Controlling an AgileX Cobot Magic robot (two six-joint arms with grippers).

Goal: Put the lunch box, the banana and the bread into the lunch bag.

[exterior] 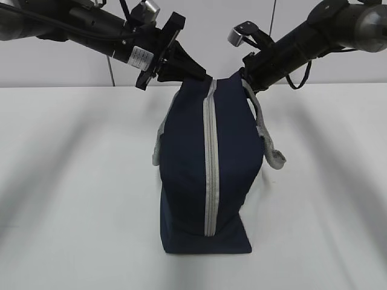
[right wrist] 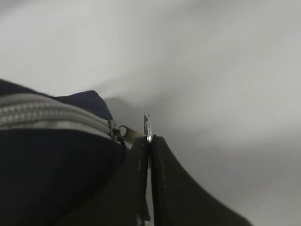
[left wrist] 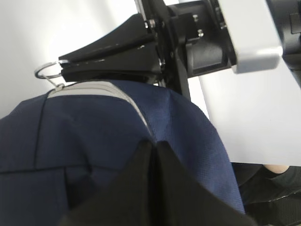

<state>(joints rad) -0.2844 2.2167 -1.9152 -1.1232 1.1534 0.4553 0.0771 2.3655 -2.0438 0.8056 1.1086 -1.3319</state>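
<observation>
The navy lunch bag (exterior: 205,163) stands on end on the white table, its grey zipper (exterior: 210,157) closed along the side facing the exterior camera. My left gripper (exterior: 204,77) is at the bag's top left and is shut on the navy fabric (left wrist: 178,122), its fingertips (left wrist: 151,149) pressed together. My right gripper (exterior: 242,75) is at the top right and is shut on the metal ring pull (right wrist: 148,127) at the zipper's end (right wrist: 56,115). The ring also shows in the left wrist view (left wrist: 45,73). The lunch box, banana and bread are out of view.
A grey webbing handle (exterior: 269,142) hangs down the bag's right side, and another (exterior: 158,145) lies along its left. The white table (exterior: 72,181) spreads around the bag and a pale wall stands behind it.
</observation>
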